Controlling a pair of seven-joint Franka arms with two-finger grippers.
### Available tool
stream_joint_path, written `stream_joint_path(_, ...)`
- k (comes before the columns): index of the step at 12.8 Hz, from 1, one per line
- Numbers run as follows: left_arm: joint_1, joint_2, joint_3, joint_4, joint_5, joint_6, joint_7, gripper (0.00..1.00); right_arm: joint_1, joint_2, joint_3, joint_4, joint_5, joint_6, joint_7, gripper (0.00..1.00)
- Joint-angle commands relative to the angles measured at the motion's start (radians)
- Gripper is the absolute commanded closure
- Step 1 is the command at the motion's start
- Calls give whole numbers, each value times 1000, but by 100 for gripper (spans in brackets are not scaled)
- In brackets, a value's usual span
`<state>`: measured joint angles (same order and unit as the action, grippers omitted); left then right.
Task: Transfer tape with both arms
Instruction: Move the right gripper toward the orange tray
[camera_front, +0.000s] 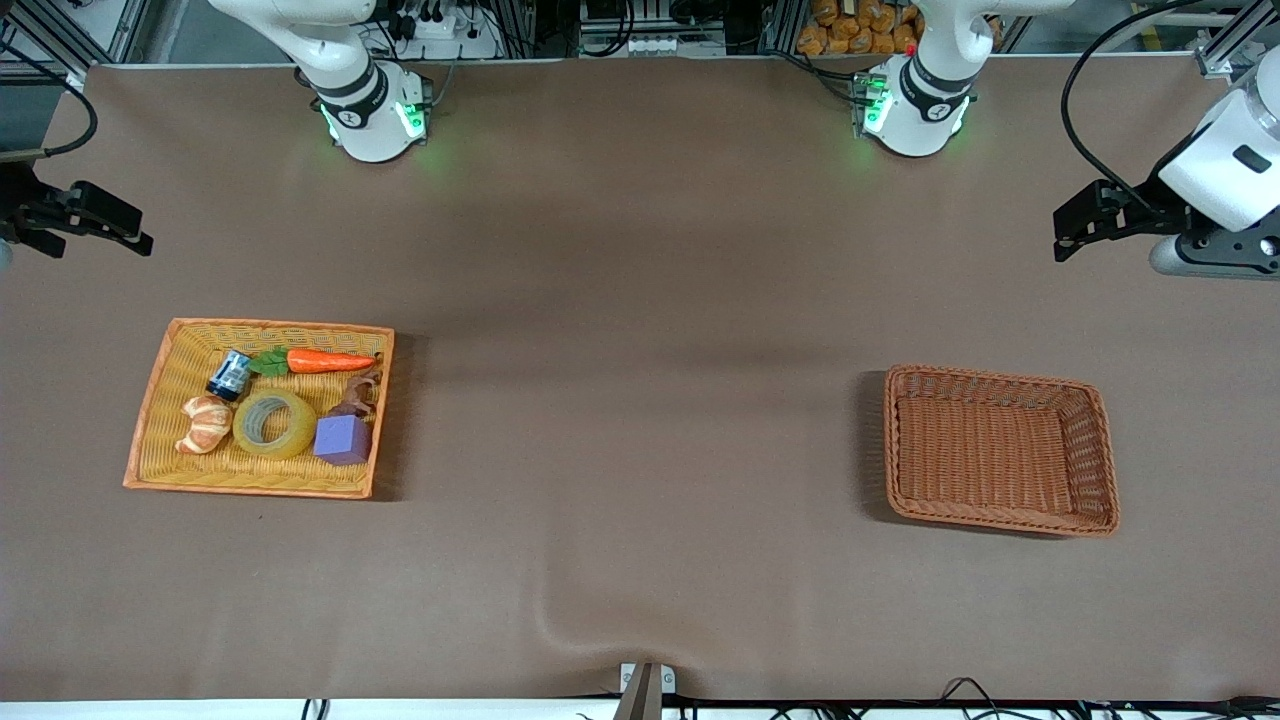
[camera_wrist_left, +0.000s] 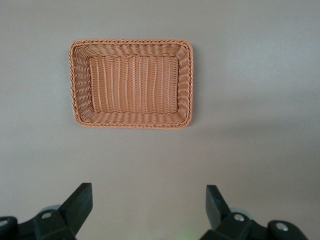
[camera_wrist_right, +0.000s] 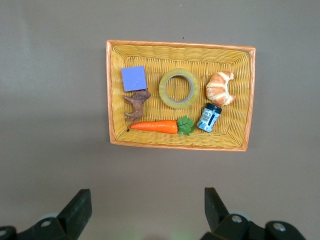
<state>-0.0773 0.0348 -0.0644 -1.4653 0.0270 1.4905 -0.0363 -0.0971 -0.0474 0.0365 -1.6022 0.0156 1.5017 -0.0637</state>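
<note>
The tape (camera_front: 244, 426) is a yellow translucent ring lying flat in the yellow tray (camera_front: 280, 326), between a croissant (camera_front: 205, 423) and a purple cube (camera_front: 343, 438). In the right wrist view the tape (camera_wrist_right: 163, 89) lies well below the right gripper (camera_wrist_right: 146, 200), which is open and holds nothing. That right gripper (camera_front: 135, 238) hangs over the table's edge at the right arm's end. My left gripper (camera_front: 1065, 238) hangs over the left arm's end, open and empty. In its wrist view the left gripper (camera_wrist_left: 148, 197) looks down on the brown basket (camera_wrist_left: 130, 42).
The yellow tray (camera_wrist_right: 180, 44) also holds a carrot (camera_front: 325, 360), a blue jar (camera_front: 230, 375) and a brown animal figure (camera_front: 360, 395). The brown wicker basket (camera_front: 990, 374) has nothing in it. Bare brown table lies between tray and basket.
</note>
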Motion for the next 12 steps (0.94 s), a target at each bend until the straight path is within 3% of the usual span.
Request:
stream_joint_path(1,2,10,-5,22,17,-3,9,0,4,-12,-3,-8,-13,-6,2,0)
stream_joint_path(12,8,27,3,16,16,22,4,0,2,-11,-3,-8,-13,-6,1,0)
